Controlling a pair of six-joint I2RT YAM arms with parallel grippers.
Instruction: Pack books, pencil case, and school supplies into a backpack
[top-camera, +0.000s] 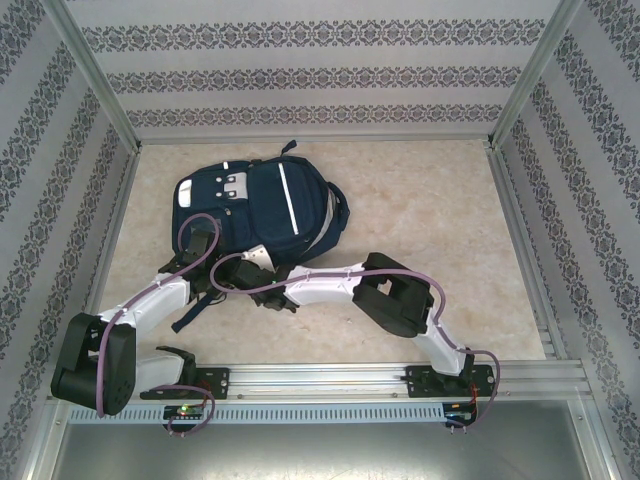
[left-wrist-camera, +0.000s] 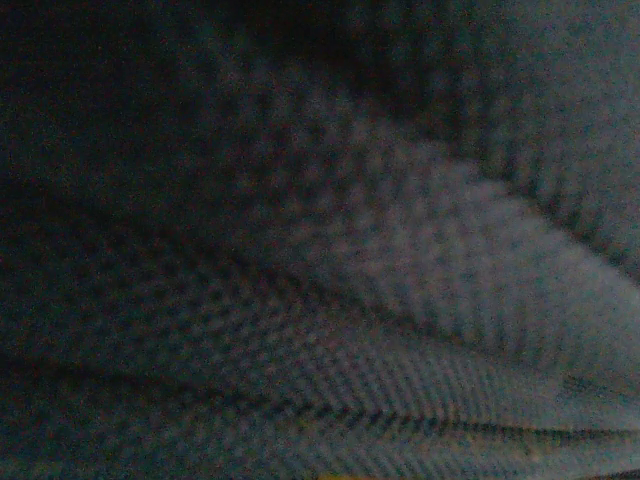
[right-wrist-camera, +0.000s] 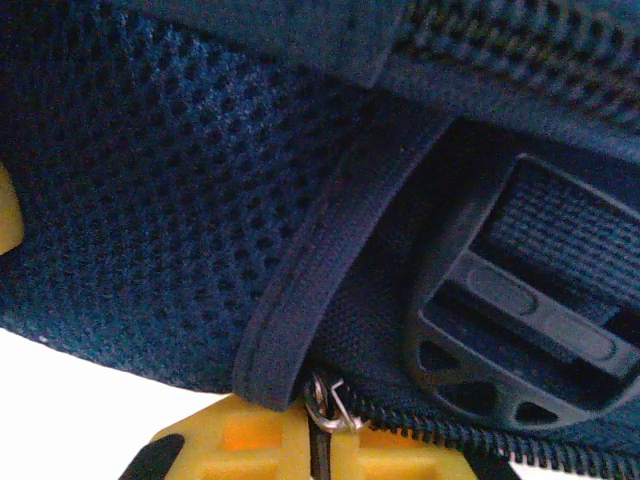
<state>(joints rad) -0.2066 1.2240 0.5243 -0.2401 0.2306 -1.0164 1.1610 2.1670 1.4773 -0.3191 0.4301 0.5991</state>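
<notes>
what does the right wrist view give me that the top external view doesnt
Right wrist view: close detail, namely blue mesh, a black buckle and a zipper pull pinched in the shut yellow right tool. Top external view: the whole backpack lying on the table, the left arm and right arm reaching to its near edge, and patterned walls. Shared: the navy backpack itself.

Navy backpack (top-camera: 262, 205): white stripe, grey patches, lying flat, left of centre.
</notes>
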